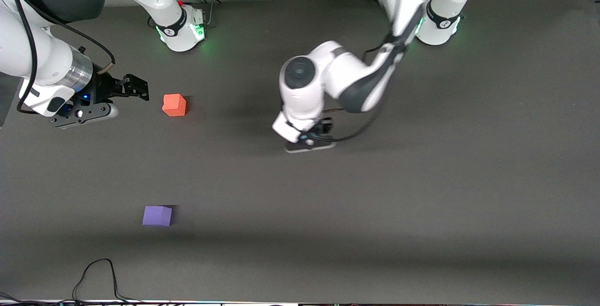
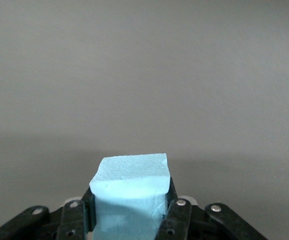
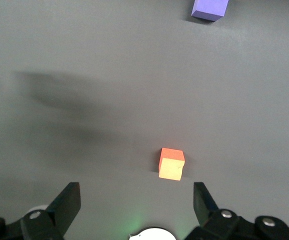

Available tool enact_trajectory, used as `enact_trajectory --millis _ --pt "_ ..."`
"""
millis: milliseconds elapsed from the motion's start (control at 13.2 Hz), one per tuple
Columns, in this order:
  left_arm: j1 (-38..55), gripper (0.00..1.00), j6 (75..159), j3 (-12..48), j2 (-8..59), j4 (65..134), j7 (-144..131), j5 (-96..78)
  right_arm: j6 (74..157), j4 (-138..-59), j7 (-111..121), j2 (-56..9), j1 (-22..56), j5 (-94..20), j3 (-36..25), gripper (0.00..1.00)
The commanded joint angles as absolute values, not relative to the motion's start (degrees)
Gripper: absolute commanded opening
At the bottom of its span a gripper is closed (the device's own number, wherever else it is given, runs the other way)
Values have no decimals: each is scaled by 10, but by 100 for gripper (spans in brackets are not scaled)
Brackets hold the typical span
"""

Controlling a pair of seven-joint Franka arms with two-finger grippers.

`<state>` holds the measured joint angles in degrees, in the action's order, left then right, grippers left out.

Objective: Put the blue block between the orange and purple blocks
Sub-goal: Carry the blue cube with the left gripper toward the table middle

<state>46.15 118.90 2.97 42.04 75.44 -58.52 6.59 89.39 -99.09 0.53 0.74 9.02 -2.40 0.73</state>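
Observation:
The light blue block (image 2: 129, 192) sits between the fingers of my left gripper (image 2: 129, 200), which is shut on it. In the front view my left gripper (image 1: 313, 138) is well above the middle of the table, and its wrist hides the blue block there. The orange block (image 1: 174, 105) lies toward the right arm's end of the table, and it also shows in the right wrist view (image 3: 171, 163). The purple block (image 1: 157, 215) lies nearer the front camera than the orange one, and it also shows in the right wrist view (image 3: 210, 8). My right gripper (image 1: 138, 88) is open and empty high above the table, with its fingers (image 3: 67, 202) spread wide.
A dark grey mat (image 1: 422, 193) covers the table. The two arm bases (image 1: 183, 28) (image 1: 440, 24) stand along its edge farthest from the front camera. A black cable (image 1: 96, 275) loops at the table edge nearest the front camera, near the purple block.

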Motion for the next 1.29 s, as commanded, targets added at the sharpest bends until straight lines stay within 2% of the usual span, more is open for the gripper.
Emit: enact_trajectory --millis 0,379,455,531,607,834,986,1213 --pt "493 45 1225 17 486 716 -622 92 896 -987 -3 6 94 -28 4 100" --pt "504 46 1276 16 526 716 -624 93 896 -987 -3 7 95 -30 4 100" --pt "504 62 1276 16 526 717 -621 93 896 -987 -3 8 95 -30 4 100" --pt "503 93 1276 15 525 716 -620 93 896 -987 -3 10 95 -30 4 100" --pt "500 100 1274 15 520 716 -616 93 896 -987 -3 11 95 -30 4 100" --pt "470 100 1237 18 486 715 -606 86 896 -986 -3 15 95 -30 4 100" --pt "400 100 1153 53 418 713 -546 38 895 -987 -3 18 95 -30 3 100" --pt "291 100 1067 62 311 724 -442 -45 896 -983 -4 18 95 -30 3 100"
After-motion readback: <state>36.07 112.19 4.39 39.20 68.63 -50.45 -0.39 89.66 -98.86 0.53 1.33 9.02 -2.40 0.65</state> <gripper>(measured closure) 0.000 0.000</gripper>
